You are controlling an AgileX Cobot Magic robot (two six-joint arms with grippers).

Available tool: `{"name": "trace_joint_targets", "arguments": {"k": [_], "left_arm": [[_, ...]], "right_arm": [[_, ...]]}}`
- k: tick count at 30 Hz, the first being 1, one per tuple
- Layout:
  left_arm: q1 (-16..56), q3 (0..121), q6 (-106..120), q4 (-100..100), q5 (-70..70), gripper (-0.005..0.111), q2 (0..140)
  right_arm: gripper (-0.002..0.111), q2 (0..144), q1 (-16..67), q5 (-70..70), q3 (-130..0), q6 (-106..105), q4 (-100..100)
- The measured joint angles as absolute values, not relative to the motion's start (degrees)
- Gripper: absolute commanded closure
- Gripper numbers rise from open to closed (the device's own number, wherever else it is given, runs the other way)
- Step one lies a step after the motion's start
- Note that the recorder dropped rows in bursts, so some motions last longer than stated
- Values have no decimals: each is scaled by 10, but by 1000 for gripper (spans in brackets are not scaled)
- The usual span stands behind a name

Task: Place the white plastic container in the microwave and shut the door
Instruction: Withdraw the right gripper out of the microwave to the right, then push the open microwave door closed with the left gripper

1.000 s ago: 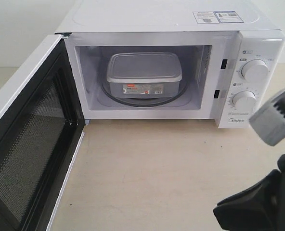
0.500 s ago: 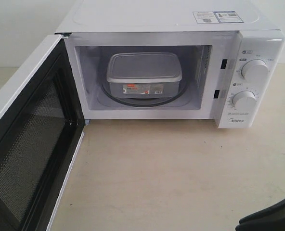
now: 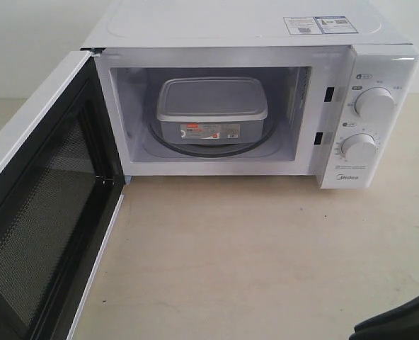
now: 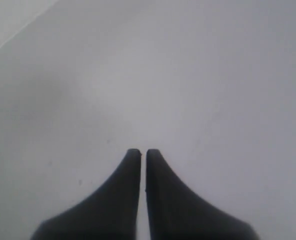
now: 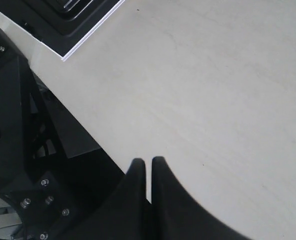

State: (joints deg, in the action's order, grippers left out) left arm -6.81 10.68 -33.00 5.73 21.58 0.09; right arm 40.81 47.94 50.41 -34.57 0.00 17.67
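Observation:
The white plastic container (image 3: 211,108) sits on the glass turntable inside the microwave (image 3: 252,28), its red-and-white label facing out. The door (image 3: 39,212) stands wide open to the left, black inner face showing. My right gripper (image 5: 147,160) is shut and empty, hanging over the table's front edge; only a dark part of that arm (image 3: 400,326) shows at the exterior view's bottom right corner. My left gripper (image 4: 142,151) is shut on nothing, tipped up toward a plain pale surface, and does not appear in the exterior view.
Two round knobs (image 3: 374,103) sit on the microwave's right panel. The beige table (image 3: 252,248) stretches in front of the microwave. A corner of the open door (image 5: 73,20) and dark robot frame (image 5: 18,150) show in the right wrist view.
My right arm has shifted slightly toward the bottom right corner of the exterior view. The container and the door have not moved.

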Motion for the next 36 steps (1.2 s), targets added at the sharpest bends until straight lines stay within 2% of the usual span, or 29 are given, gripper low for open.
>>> {"name": "trace_joint_targets", "arguments": {"k": [6,14,21,31,36], "left_arm": [[-68,317,-314,53,-191,102,116],[-68,498,-57,147,-544,102,282],[-68,526,57,235,-686,102,350],[-68,522,151,241,-699,102,420],[-68,499,191,267,-699,102,473]], "right_arm": [[108,408,479,505,-346,0,177],[108,408,479,505,-346,0,174],[108,408,479,505,-346,0,171],[108,408,479,478,-350,0,171],[108,408,479,464,-401,0,170]]}}
